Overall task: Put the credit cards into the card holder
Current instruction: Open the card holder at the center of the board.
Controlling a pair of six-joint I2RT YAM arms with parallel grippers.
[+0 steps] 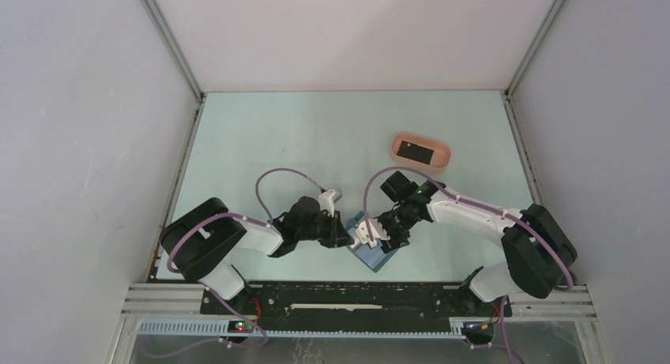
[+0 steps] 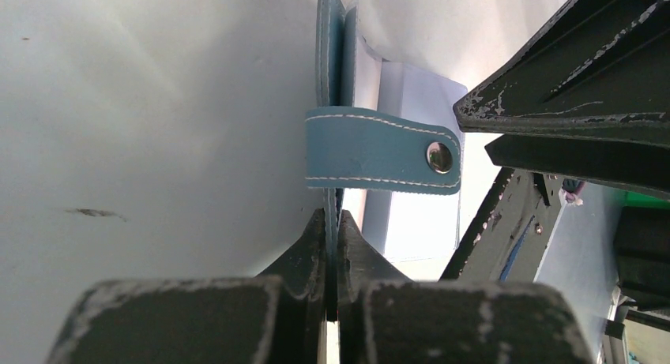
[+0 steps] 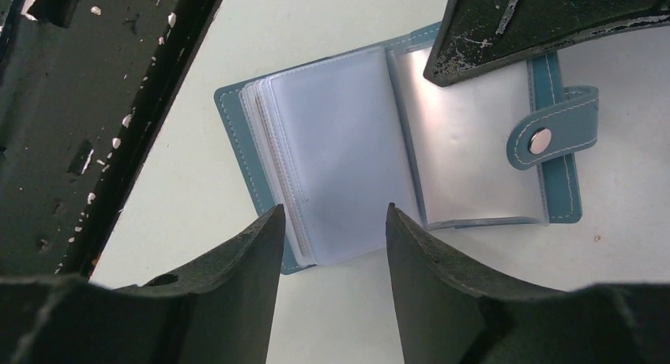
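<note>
The card holder [image 3: 340, 143], a blue wallet, lies open on the table with its clear sleeves fanned out and its snap strap [image 3: 553, 131] at the back. In the top view the card holder [image 1: 373, 256] sits between the two arms near the front. My left gripper [image 2: 332, 222] is shut on the thin edge of the wallet's cover, below the snap strap [image 2: 379, 151]. My right gripper [image 3: 332, 222] hovers open just above the sleeves with nothing between its fingers. One black credit card [image 1: 415, 151] lies in the peach tray.
The peach-pink oval tray [image 1: 442, 160] stands at the back right of the table. Both grippers [image 1: 345, 231] [image 1: 367, 236] crowd together over the wallet. White walls close in the table on three sides.
</note>
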